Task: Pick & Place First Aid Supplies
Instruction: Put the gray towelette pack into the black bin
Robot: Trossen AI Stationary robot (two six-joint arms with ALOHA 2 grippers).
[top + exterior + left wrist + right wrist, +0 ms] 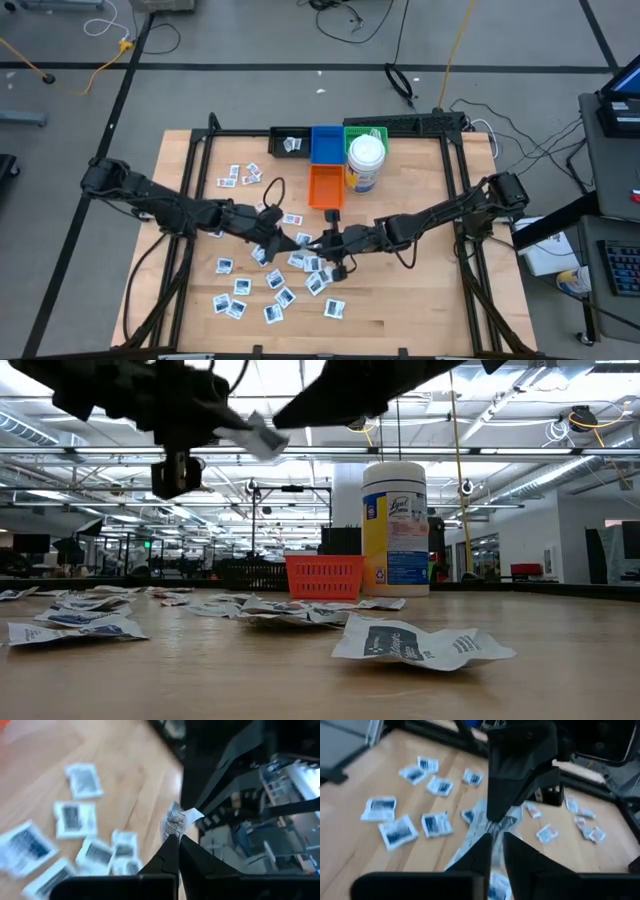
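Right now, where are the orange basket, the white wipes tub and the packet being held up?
Orange plastic basket (326, 186), high view, its floor.
White wipes tub (395, 530), low view, its label.
Held white packet (174, 822), left wrist view, its printed face.

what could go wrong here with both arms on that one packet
Handoff slip: the left gripper pinches only an edge of the raised packet while the right gripper is barely parted on it, so it may drop onto the scattered packets.
Collision: the grippers sit nose to nose.
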